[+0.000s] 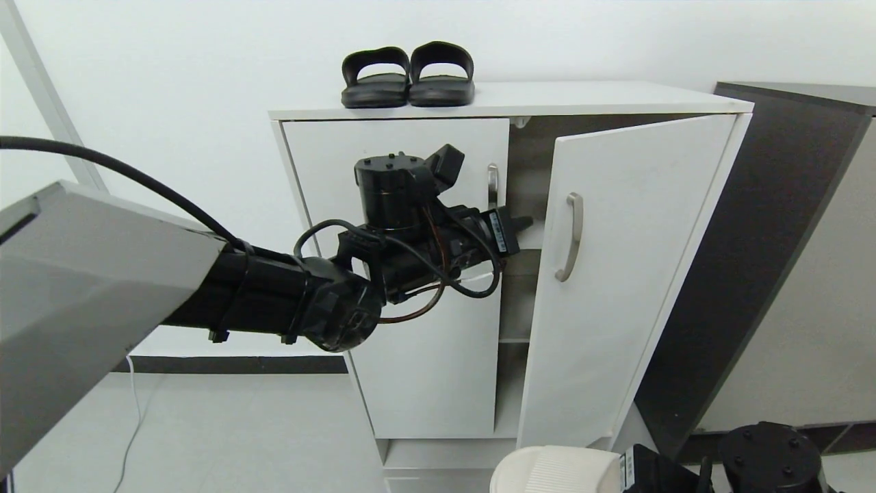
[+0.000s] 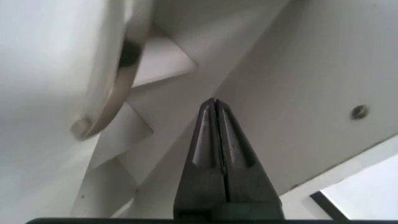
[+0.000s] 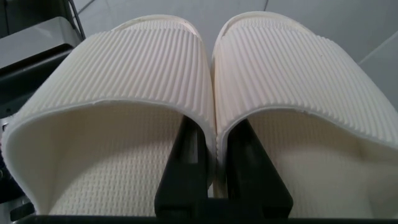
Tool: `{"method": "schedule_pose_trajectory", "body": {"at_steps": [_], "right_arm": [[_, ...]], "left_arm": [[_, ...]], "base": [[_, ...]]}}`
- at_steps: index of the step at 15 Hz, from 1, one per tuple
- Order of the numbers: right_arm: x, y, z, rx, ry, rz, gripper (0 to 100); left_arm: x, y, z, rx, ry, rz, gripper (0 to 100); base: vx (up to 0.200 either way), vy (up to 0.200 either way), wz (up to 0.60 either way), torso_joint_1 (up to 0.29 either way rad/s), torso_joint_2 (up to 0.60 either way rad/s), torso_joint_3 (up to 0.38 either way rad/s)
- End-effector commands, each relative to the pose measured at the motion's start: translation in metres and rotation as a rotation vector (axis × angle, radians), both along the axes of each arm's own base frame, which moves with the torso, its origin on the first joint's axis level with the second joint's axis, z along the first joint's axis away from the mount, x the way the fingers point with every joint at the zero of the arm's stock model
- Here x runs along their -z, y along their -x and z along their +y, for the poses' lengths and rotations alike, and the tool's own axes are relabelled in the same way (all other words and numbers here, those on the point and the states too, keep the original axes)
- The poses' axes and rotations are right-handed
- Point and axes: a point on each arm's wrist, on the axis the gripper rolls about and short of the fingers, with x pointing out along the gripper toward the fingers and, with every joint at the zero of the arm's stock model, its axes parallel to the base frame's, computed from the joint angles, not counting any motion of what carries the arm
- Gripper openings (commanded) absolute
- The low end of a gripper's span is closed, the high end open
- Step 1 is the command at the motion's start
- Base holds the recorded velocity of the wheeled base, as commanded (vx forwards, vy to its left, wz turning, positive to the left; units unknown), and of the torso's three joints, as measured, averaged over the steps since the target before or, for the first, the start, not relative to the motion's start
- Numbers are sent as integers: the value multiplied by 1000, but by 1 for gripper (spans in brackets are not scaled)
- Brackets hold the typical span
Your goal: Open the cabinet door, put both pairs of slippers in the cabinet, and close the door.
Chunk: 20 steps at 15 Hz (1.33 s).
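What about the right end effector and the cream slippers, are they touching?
Touching. The right wrist view shows the right end effector clamped on the adjoining sides of the cream slippers.

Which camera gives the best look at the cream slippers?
The right wrist view: both cream slippers sit side by side, the right hand clamped on their inner walls. The head view catches one ribbed edge at the bottom; the left wrist view looks at the cabinet.

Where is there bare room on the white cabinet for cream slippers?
The white cabinet's top is bare right of the black rubber slippers; visible inner shelves look bare. The door gap is crowded by the left pincer.
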Motion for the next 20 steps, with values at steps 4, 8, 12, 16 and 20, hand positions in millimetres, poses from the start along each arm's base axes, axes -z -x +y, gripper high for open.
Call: {"method": "schedule_pose_trajectory", "body": {"at_steps": [4,8,12,16,20], "right_arm": [[3,8,1,-32,14,17,0],[4,10,0,-37,19,23,0],[7,8,2,-39,21,25,0],[11,-7,10,3,-29,-16,0],[18,-52,27,351,-145,-91,0]], "left_arm": [[5,30,-24,92,4,-11,0],[7,60,-53,197,45,-52,0],[11,40,-36,134,44,-49,0],[33,-4,2,-11,47,-86,0],[-4,23,87,-167,28,-142,0]], "base": [[-200,0,0,0,5,6],[-200,0,0,-1,1,6],[0,0,0,0,0,0],[0,0,0,0,0,0],[0,0,0,0,0,0]]}}
